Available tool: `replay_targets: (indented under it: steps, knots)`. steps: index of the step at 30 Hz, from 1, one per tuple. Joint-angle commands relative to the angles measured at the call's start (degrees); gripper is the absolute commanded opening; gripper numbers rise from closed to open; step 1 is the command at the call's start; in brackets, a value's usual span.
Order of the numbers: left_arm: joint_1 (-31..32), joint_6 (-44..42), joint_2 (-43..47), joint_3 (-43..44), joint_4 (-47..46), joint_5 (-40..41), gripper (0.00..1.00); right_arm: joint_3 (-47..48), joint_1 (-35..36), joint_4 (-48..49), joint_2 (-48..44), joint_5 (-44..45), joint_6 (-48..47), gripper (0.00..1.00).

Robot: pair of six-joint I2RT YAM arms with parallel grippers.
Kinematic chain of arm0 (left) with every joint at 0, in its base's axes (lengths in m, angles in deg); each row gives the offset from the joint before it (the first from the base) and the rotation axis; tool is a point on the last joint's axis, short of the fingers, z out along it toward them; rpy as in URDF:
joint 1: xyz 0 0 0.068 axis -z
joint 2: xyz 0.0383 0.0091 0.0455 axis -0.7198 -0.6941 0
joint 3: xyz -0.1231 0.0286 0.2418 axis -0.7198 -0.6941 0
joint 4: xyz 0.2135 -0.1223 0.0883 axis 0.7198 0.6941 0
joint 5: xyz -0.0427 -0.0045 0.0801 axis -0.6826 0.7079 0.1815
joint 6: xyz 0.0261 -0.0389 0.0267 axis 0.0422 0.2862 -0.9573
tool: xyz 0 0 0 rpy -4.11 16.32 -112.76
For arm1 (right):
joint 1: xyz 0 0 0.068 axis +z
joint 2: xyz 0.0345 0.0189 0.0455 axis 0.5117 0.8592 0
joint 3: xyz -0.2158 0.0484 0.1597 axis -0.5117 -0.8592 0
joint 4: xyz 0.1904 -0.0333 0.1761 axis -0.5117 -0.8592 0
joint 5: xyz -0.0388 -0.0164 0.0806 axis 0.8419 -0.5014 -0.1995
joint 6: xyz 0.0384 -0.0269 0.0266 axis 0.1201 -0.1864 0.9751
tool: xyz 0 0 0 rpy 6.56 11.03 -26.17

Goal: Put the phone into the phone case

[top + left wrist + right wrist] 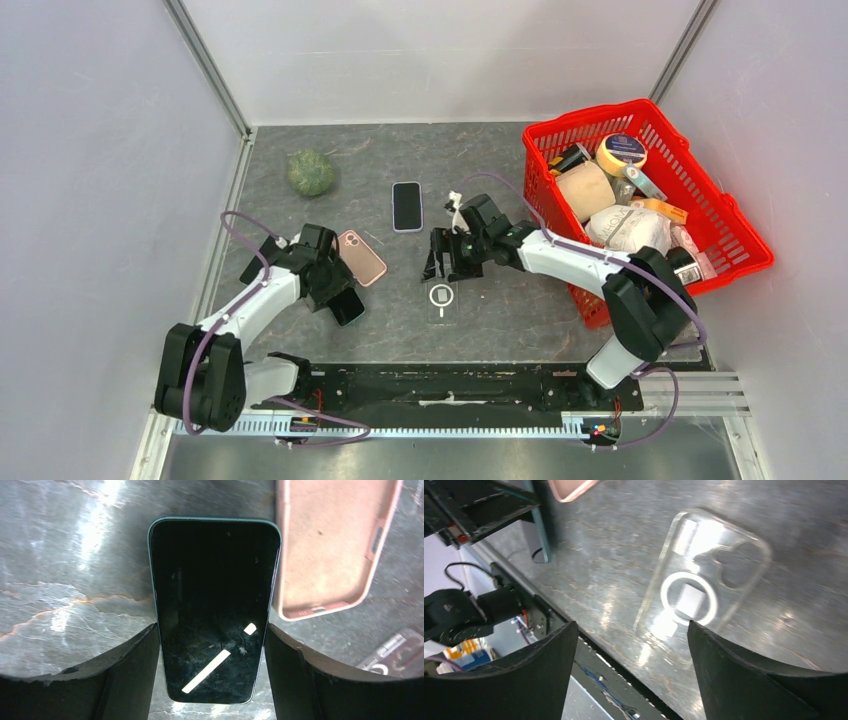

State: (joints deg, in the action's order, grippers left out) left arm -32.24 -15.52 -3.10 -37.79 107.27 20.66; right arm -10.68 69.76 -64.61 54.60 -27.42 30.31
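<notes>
A dark-screened phone (212, 595) with a teal edge sits between my left gripper's fingers (125, 670), and both touch its long sides. In the top view my left gripper (338, 290) is at the table's left with the phone (347, 305) in it. A pink phone case (325, 550) lies beside it with its inside facing up (361, 257). A clear phone case (704, 585) with a white ring lies flat on the table (441, 297). My right gripper (631, 625) hovers over its far end, open and holding nothing (445, 262).
A second phone (407, 206) lies face up on the table farther back. A green ball (311, 172) rests at the back left. A red basket (585, 116) full of household items stands at the right. The arms' mounting rail (450, 385) runs along the near edge.
</notes>
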Motion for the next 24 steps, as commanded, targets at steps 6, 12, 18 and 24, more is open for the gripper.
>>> replay_targets:
  steps: [6,12,18,24]
  knots:
    - [5.01,3.22,3.69,1.13,-2.80,-6.83,0.30,5.51,6.26,9.66,5.94,-9.87,2.48,0.72]
    - [8.20,5.70,3.47,2.74,-4.26,-8.71,0.30,5.74,8.01,13.97,8.72,-10.58,5.18,0.69]
    - [11.20,7.72,1.60,4.84,-5.72,-9.11,0.30,5.82,9.41,18.72,12.05,-10.42,8.77,0.67]
    - [13.47,8.75,0.05,6.89,-6.60,-9.24,0.30,5.60,10.14,21.19,13.61,-8.28,10.96,0.63]
